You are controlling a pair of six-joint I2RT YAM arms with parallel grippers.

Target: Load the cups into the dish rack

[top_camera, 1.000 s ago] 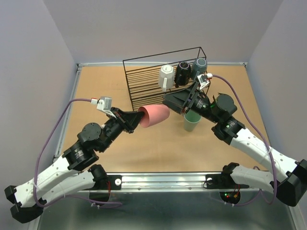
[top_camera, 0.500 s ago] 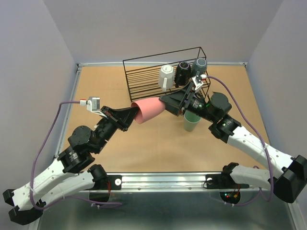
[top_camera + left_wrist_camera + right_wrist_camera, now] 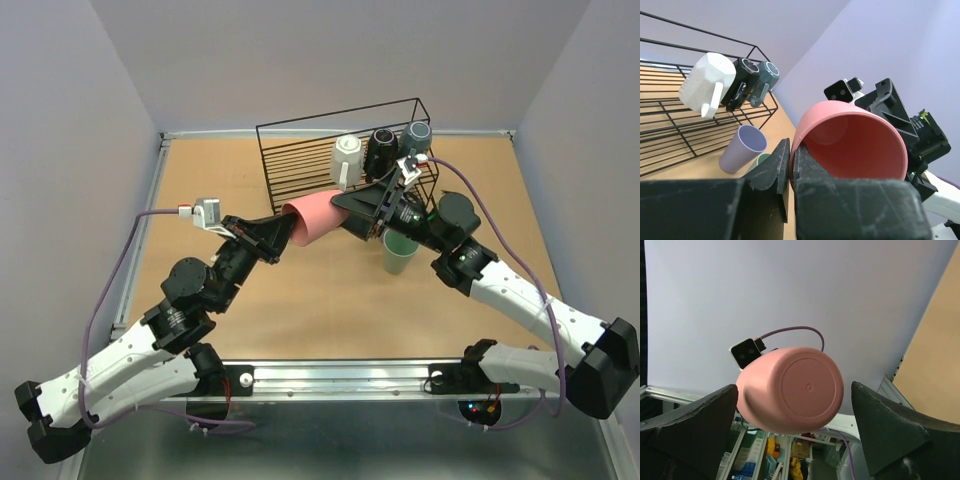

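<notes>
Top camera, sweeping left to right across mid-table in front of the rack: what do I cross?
left gripper → pink cup → green cup

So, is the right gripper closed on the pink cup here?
No, the fingers of the right gripper stand spread to either side of the pink cup, with a gap showing beside its base.
</notes>
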